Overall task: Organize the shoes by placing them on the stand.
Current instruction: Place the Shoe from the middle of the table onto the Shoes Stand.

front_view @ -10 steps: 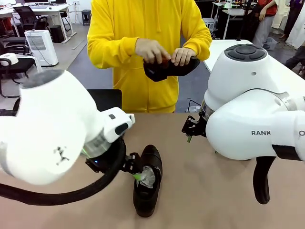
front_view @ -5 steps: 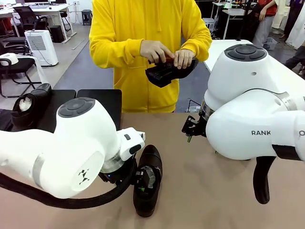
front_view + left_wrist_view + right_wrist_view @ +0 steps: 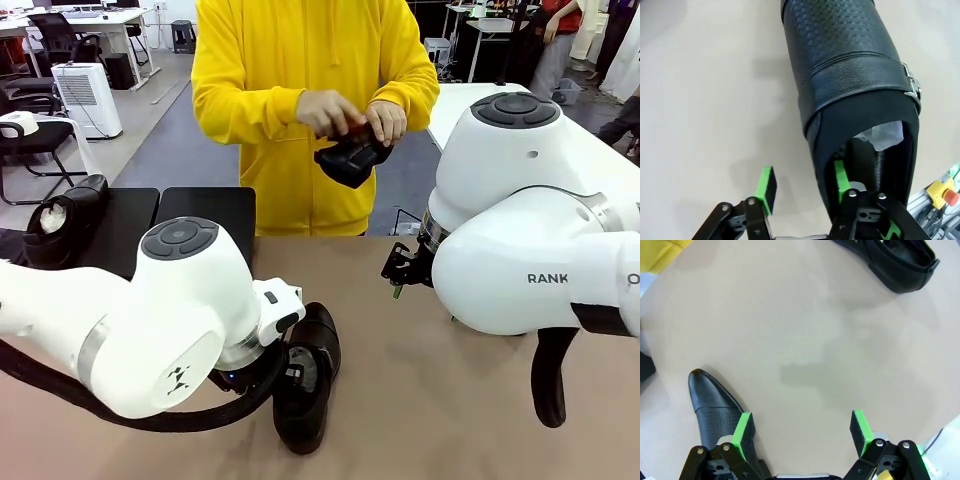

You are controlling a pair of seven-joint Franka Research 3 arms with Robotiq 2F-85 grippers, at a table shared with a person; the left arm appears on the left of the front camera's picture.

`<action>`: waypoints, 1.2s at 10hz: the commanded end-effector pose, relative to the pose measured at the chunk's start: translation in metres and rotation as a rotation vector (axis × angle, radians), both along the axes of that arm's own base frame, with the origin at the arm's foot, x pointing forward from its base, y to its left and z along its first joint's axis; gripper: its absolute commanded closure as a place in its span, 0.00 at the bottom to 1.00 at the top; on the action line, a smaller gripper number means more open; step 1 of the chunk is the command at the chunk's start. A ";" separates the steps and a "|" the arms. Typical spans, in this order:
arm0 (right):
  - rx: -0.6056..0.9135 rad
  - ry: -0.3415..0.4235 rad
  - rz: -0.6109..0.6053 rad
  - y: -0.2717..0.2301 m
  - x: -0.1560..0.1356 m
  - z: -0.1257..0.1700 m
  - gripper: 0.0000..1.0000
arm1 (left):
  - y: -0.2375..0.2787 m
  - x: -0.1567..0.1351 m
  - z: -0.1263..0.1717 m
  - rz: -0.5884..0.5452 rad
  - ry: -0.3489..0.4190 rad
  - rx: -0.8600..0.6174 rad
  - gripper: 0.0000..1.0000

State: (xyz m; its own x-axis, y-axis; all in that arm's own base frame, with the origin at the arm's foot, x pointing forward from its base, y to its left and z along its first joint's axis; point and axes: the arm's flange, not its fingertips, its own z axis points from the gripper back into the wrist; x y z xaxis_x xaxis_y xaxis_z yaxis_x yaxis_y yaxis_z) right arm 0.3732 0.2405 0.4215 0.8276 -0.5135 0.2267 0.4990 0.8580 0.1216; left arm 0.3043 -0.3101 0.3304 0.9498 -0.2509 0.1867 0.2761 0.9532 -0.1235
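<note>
A glossy black shoe point(image 3: 318, 335) with white paper inside lies on the tan table point(image 3: 420, 400) at front centre. My left gripper point(image 3: 293, 378) is down at its opening. In the left wrist view this shoe point(image 3: 850, 75) is close up: the left gripper point(image 3: 802, 169) is open, one finger inside the opening, the other outside the side wall with a gap. A second shoe point(image 3: 60, 222) sits on the black stand point(image 3: 205, 210) at left. My right gripper point(image 3: 802, 432) hangs open over bare table, beside the perforated shoe point(image 3: 715, 407). The person holds another shoe point(image 3: 350, 155) in both hands.
Another black shoe point(image 3: 895, 262) lies farther off in the right wrist view. My bulky right arm point(image 3: 530, 230) fills the right side of the table. The person in a yellow hoodie point(image 3: 300, 60) stands at the far edge.
My left arm swung right and down, uncovering the stand and its shoe. Its jaws narrowed around the shoe's side wall. The person turned the held shoe. My right arm stayed put.
</note>
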 end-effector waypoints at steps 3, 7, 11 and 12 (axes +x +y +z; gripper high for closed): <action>0.007 -0.006 0.020 0.000 0.002 0.001 0.00 | -0.009 -0.003 0.005 0.003 -0.003 0.026 1.00; 0.007 -0.006 0.020 0.000 0.002 0.001 0.00 | -0.022 -0.007 0.026 -0.029 0.063 0.065 1.00; 0.007 -0.006 0.020 0.000 0.002 0.001 0.00 | 0.052 0.032 0.107 0.069 0.058 -0.044 1.00; 0.007 -0.006 0.020 0.000 0.002 0.001 0.00 | 0.089 0.067 0.120 0.160 -0.044 -0.078 1.00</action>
